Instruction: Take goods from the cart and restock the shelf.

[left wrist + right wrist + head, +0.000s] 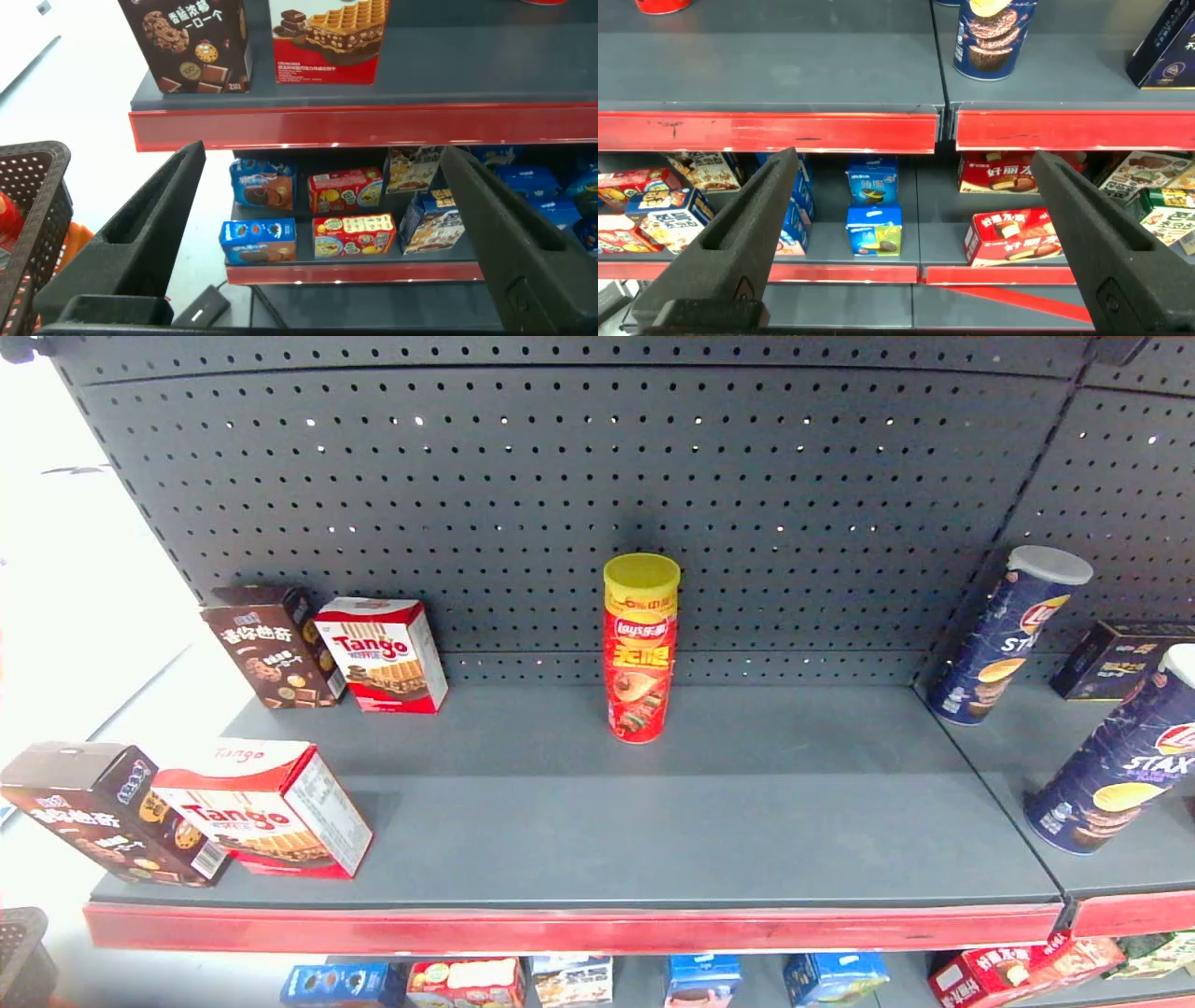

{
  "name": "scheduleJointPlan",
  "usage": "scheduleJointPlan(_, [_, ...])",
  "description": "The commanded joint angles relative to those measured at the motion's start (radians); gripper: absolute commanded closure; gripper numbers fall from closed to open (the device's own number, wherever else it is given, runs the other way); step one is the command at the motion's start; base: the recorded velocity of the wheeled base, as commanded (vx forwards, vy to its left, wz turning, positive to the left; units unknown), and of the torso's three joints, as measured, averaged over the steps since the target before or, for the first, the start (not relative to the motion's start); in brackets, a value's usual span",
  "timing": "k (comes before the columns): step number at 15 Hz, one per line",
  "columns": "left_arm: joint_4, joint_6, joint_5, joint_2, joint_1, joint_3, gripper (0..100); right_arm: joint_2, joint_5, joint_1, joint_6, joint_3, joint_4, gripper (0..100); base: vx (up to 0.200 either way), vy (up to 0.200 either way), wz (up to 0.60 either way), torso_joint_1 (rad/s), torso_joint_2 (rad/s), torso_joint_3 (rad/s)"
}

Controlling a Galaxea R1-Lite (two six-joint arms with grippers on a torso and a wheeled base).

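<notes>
Shelf (pixel 747 821) holds red can (pixel 640 653), boxes (pixel 383 653); left end effector (pixel 322 159) and right end effector (pixel 915 161) gape empty.

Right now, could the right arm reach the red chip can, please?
Probably yes: the red chip can stands alone on the shelf, nothing in front; the right gripper, jaws open, points lower and would need raising.

Bold printed lettering and a round logo run down the red can (pixel 640 658). Left of the can, large red wordmarks front the rear wafer box (pixel 383 655) and the front wafer box (pixel 266 810). Right of it, a round logo and pale lettering mark the blue can (pixel 1004 635).
</notes>
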Motion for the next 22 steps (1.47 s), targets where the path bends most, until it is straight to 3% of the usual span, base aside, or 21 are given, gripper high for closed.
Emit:
scheduleJointPlan(1, [0.0,0.0,0.0,0.0,0.0,0.0,0,0.001,0.001,0.0,0.0,0.0,0.0,0,0.0,0.0,0.0,0.0,0.0,0.0])
scheduleJointPlan(13, [0.0,0.0,0.0,0.0,0.0,0.0,0,0.001,0.001,-0.001,-0.001,0.0,0.0,0,0.0,0.0,0.0,0.0,0.0,0.0])
scheduleJointPlan(22, [0.0,0.0,0.0,0.0,0.0,0.0,0,0.001,0.002,-0.001,-0.003,0.0,0.0,0,0.0,0.0,0.6,0.004,0.0,0.003])
